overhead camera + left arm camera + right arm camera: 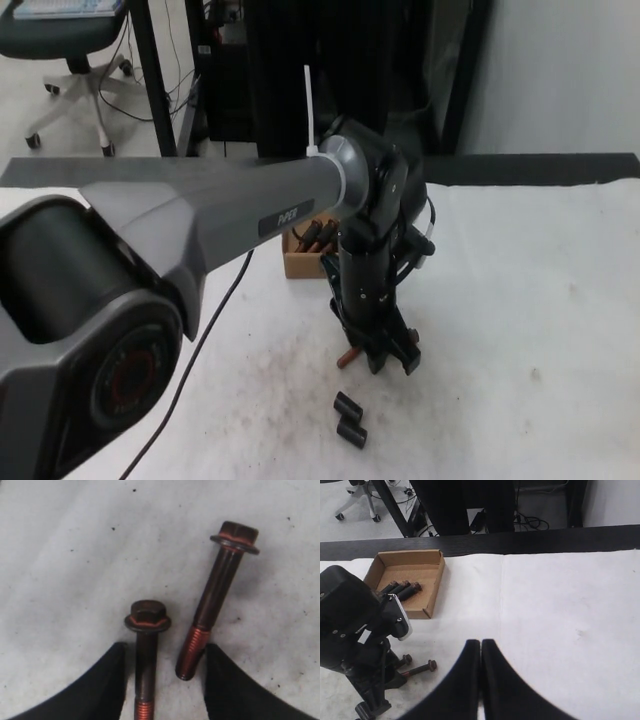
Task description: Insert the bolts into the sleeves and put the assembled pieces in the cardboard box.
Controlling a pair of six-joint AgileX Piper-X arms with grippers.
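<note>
The left end effector [164, 647] is released, its two black fingers [102, 690] spread wide and pointing down at the counter [540, 300]. It grips nothing. One bolt [146, 647] lies on the counter in the gap between the fingers, shank running along the gap and flanged head just beyond the fingertips. It sits closer to one finger than to the other; whether it touches that finger cannot be told. A second bolt [216, 597] lies at a slant, its threaded tip just inside the opposite finger and its head well out past the fingertips.

In the high view the left end effector [385, 355] stands nearly upright over the counter, with a bolt end showing just beside its base. Nearer the camera than this end effector, and apart from it, lie one sleeve [348, 405] and another sleeve [352, 433], side by side. Beyond it, farther from the camera, sits the cardboard box [296, 264].

The right end effector [481, 672] is clenched, its fingers pressed flat together with nothing between them, and it hangs above bare counter. The cardboard box [432, 582] lies ahead of it and off to one side, well apart, with dark assembled pieces [401, 589] lying in a row inside.
</note>
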